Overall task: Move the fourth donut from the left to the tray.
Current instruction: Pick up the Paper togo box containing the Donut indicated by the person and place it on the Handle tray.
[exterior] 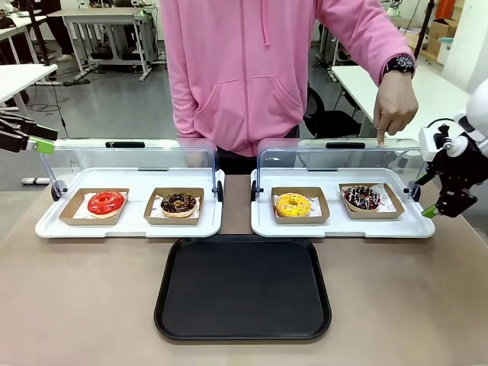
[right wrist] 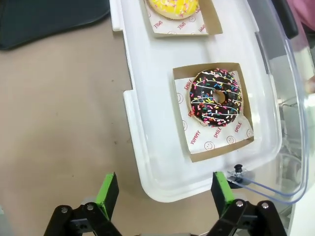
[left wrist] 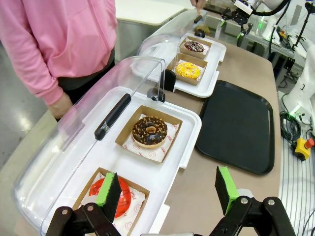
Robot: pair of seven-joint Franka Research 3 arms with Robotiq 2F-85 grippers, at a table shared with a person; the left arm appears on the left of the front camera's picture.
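One black tray (exterior: 242, 286), tan table (exterior: 76, 305), grey floor (exterior: 114, 103)

sprinkled chocolate-iced ring donut (right wrist: 215, 97): open from above and near side | clear plastic hinged lid (exterior: 305, 156) raised behind it | person's pointing hand (exterior: 394, 107) over far rim, maybe touching lid | flat black plastic tray (exterior: 242, 288) bare

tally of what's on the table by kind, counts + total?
Donuts: 4 (red donut, chocolate donut with crumbs, yellow donut, chocolate donut with sprinkles)
Cardboard holders: 4
White trays with clear lids: 2
Black tray: 1
Total: 11
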